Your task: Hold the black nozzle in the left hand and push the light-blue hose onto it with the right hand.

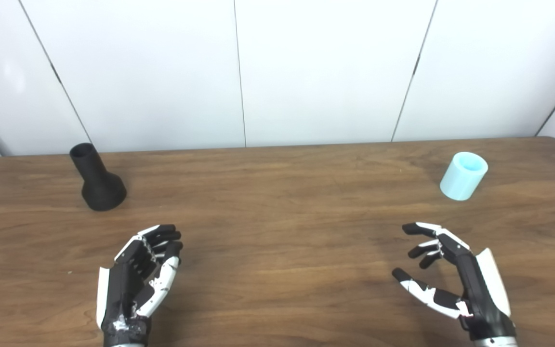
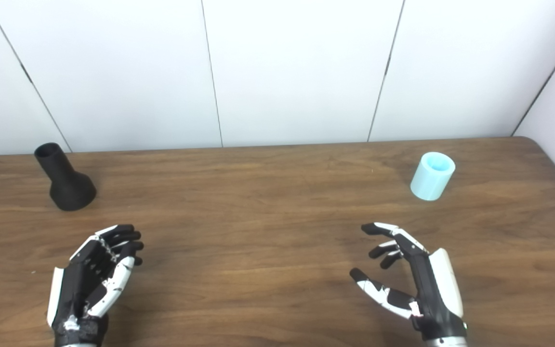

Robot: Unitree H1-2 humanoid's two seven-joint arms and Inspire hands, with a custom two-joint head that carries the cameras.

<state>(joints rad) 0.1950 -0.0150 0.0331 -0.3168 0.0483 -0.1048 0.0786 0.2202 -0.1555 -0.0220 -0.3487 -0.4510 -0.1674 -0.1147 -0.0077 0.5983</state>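
Cropping at the bottom edge hides both forearms; only wrists and hands show. Left edge of the worktop [image 1: 277, 250] runs out of frame in the right eye view.

Left hand [image 1: 138, 274]: empty, palm turned inward, fingers loosely curled and close together, thumb alongside. Moderately open, touching nothing that can be seen; it hovers above the wood.

Right hand [image 1: 451, 274]: empty, spread wide, fingers fanned apart, thumb stretched out toward the centre. Likewise clear of the wood.

Black nozzle [image 1: 97, 178]: stands far left on its flared base, narrow open end up, tilting in the picture toward the left. Well apart from the left hand, beyond it.

Light-blue hose [image 1: 463, 176]: short tube piece, far right, standing on end with the open mouth up, beyond the right hand and apart from it.

White panelled wall [image 1: 306, 72] behind.
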